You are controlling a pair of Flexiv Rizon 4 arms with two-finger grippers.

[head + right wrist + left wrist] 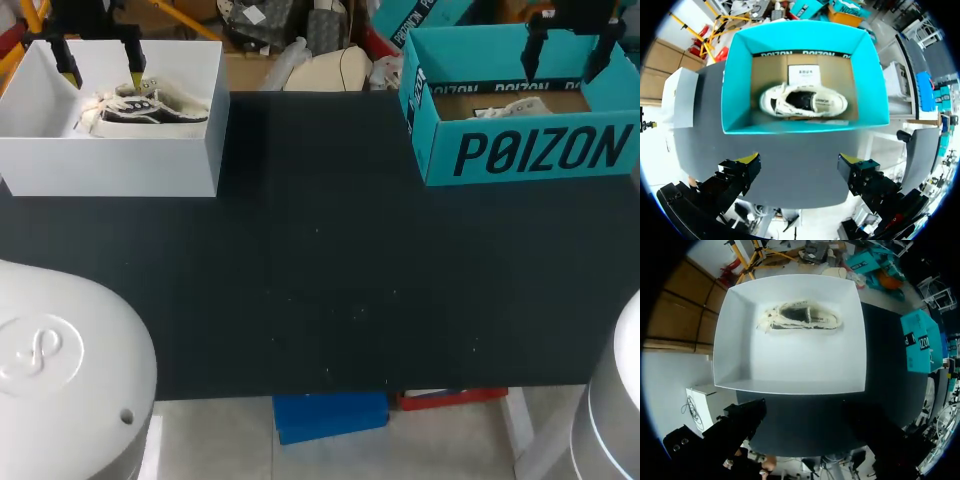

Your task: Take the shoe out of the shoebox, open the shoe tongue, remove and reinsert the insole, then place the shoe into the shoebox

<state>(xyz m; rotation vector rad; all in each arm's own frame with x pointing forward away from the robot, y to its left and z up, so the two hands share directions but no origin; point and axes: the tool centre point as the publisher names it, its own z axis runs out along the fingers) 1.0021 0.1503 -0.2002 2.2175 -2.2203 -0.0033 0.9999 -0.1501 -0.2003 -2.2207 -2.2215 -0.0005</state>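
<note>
A white shoebox (110, 165) stands at the table's far left, holding a white and black shoe (150, 108) on its sole. My left gripper (100, 72) hangs open above this box; the left wrist view shows the shoe (800, 319) well ahead of the gripper (805, 415), in the box (790, 365). At the far right a teal shoebox (530, 150) holds a white shoe (510, 108). Above it hangs my right gripper (567, 55), also open, with that shoe (802, 102) ahead of its spread fingers (747, 167) inside the teal box (800, 35).
The black tabletop (320, 260) stretches between the two boxes and down to the front edge. Both boxes are lidless and sit near the table's far edge.
</note>
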